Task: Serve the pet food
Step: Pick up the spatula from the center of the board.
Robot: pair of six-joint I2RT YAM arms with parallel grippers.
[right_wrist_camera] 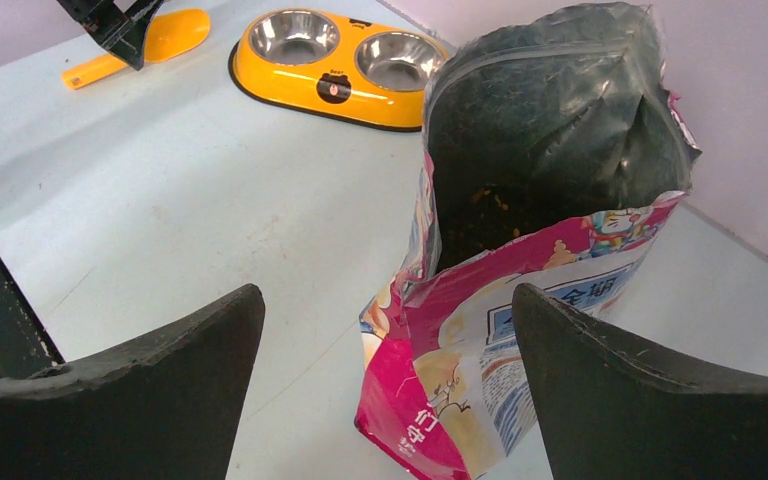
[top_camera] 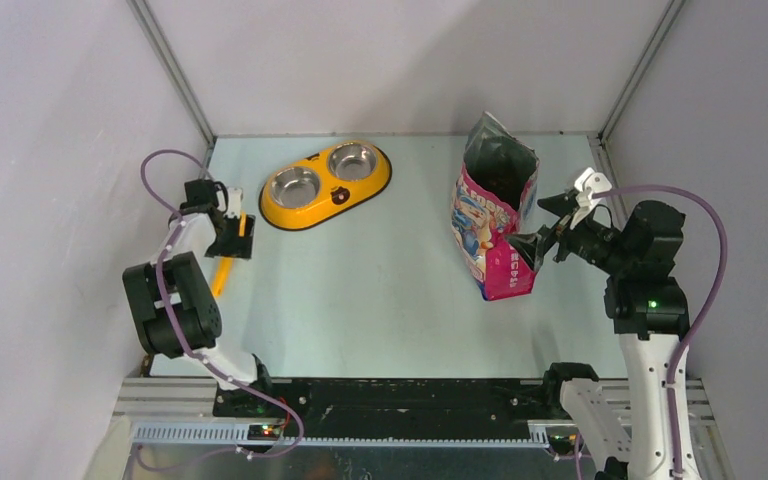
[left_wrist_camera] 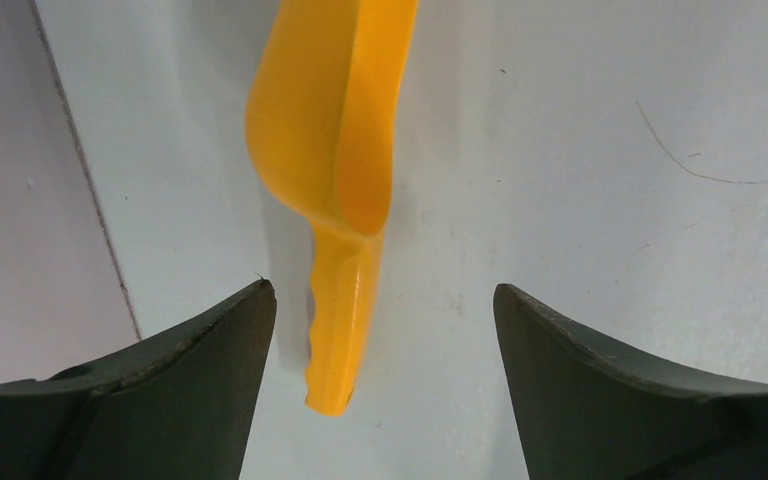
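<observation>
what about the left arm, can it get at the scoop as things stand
Probably yes. The left claw hangs open just above the scoop, whose handle lies on the table between its jaws. Nothing covers or crowds the handle, so the way looks free.

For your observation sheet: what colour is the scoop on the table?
The scoop is plain orange-yellow, no pattern; it shows best in the left wrist view.

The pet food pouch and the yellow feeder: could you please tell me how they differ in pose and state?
The pouch stands upright with its top open; the feeder lies flat. The pouch is pink and blue; the feeder is yellow with two steel bowls. The pouch holds kibble; the feeder's bowls look empty. Both rest on the table.
</observation>
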